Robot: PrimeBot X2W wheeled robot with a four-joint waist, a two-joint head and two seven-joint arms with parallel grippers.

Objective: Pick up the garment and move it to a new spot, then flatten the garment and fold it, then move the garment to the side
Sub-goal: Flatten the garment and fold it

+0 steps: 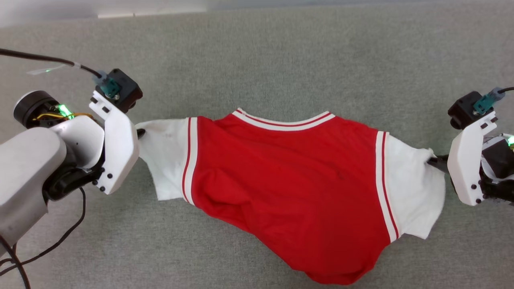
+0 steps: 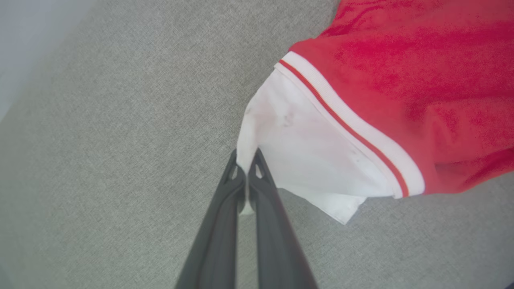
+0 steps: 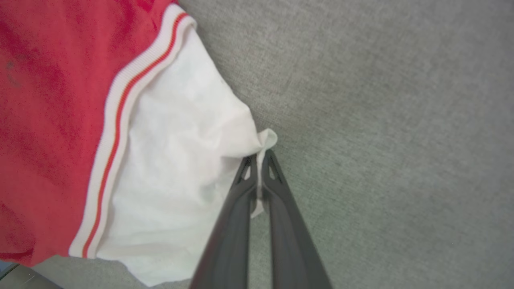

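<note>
The left gripper is pinched narrow on the outer edge of the left sleeve, a tuck of white cloth caught between its fingers. The right gripper is closed the same way on a twisted corner of the right sleeve. Between them the garment spans left to right across the grey surface, so its long axis runs from one gripper to the other and each arm is nearest its own sleeve. The plain red side faces up. The collar lies on the far side, and the hem sags near and to the right, rumpled and not square. I cannot tell whether the body rests fully on the surface or hangs partly lifted. The garment seems to be in the spreading step. The next move likely calls for both arms to pull apart evenly along that left-right line, since an uneven pull could slip a sleeve free.
</note>
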